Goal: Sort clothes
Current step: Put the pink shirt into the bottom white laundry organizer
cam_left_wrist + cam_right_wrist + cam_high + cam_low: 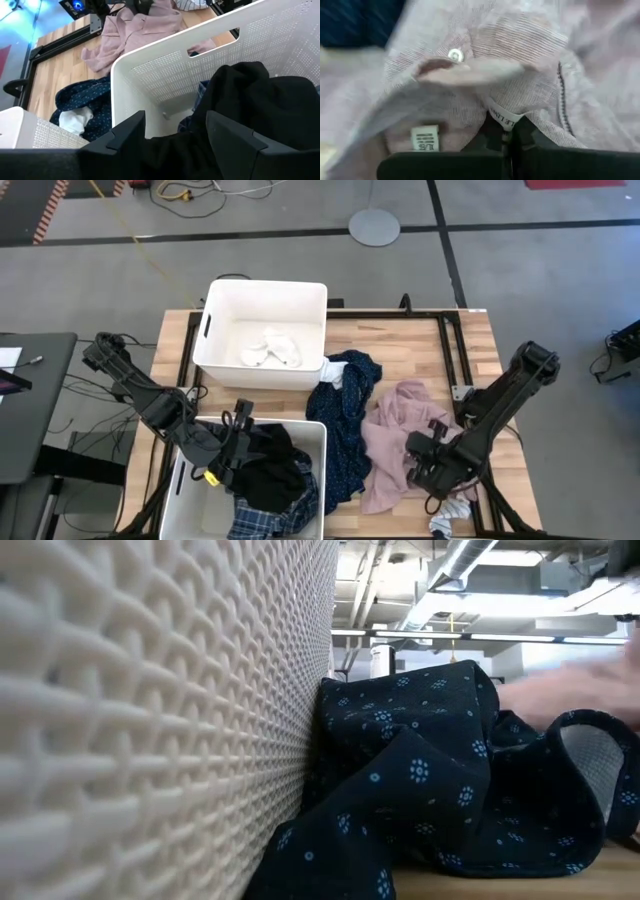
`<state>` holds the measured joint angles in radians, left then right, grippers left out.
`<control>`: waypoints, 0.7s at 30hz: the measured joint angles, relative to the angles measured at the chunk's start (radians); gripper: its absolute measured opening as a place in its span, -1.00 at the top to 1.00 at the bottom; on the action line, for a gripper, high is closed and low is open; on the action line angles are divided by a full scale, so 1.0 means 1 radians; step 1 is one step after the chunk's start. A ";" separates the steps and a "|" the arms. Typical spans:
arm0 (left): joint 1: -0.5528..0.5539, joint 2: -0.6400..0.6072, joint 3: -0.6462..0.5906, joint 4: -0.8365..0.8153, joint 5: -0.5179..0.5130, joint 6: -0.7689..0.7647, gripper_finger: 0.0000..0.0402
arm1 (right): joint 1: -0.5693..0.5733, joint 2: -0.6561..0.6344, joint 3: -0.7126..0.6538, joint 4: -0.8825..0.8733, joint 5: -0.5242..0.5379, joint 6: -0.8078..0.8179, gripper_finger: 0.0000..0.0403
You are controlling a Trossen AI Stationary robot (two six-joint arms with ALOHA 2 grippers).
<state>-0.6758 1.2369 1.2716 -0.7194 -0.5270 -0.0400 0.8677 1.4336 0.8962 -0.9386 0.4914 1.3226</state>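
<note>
**Right gripper clamped on pink shirt collar; left gripper half open over near bin**

The pale pink shirt lies crumpled on the wooden table, right of centre. The right gripper has its fingers closed together on the shirt's collar fabric, just beside the neck label; a second care label and a button lie close by. In the high view this right gripper sits at the shirt's near right edge.

The navy dotted piece lies touching the pink shirt on its left side and reaches from the far bin down along the near bin's right wall. A white piece is tucked in its folds.

The left gripper stands partly open above the black piece, which is heaped inside the near white bin on top of the blue-white plaid shirt. Whether its fingers touch the cloth cannot be told.

The far white bin holds white socks. A striped sock lies at the table's near right edge. Bare table shows beyond the pink shirt, towards the far right corner.
</note>
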 joint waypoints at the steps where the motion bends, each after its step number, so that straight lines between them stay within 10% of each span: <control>1: 0.001 0.000 0.000 0.002 0.000 0.003 -0.01 | 0.000 -0.013 0.023 -0.014 0.026 -0.014 0.97; 21: 0.009 0.000 0.000 0.259 -0.040 0.274 -0.07 | -0.043 -0.078 0.508 0.001 0.479 -0.800 0.97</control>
<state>-0.6670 1.2369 1.2716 -0.4608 -0.5671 0.2340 0.8250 1.3556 1.4047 -0.9371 0.9701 0.5221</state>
